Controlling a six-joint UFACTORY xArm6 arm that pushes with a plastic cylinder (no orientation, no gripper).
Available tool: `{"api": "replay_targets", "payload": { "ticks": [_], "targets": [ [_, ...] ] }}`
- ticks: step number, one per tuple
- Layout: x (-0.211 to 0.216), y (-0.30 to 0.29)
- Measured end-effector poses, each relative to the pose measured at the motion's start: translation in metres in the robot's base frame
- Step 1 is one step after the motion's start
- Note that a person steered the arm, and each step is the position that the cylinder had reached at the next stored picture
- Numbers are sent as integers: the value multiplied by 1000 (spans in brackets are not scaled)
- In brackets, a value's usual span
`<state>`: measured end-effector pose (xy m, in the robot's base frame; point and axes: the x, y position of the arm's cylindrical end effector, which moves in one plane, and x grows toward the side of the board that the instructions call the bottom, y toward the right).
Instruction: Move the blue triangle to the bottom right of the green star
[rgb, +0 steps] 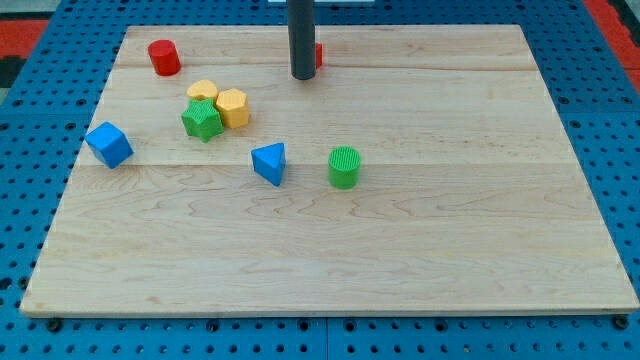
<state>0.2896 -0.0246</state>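
The blue triangle lies near the middle of the wooden board. The green star is up and to the left of it, touching two yellow blocks. My tip is at the view's top centre, well above and slightly right of the blue triangle, not touching it. A red block is mostly hidden behind the rod.
A yellow hexagon and another yellow block crowd the green star. A green cylinder stands right of the blue triangle. A blue cube is at the left, a red cylinder at the top left.
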Motion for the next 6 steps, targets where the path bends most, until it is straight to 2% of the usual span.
{"api": "replay_targets", "payload": {
  "ticks": [1, 3, 4, 6],
  "targets": [
    [4, 0],
    [86, 5],
    [89, 8],
    [157, -1]
  ]
}}
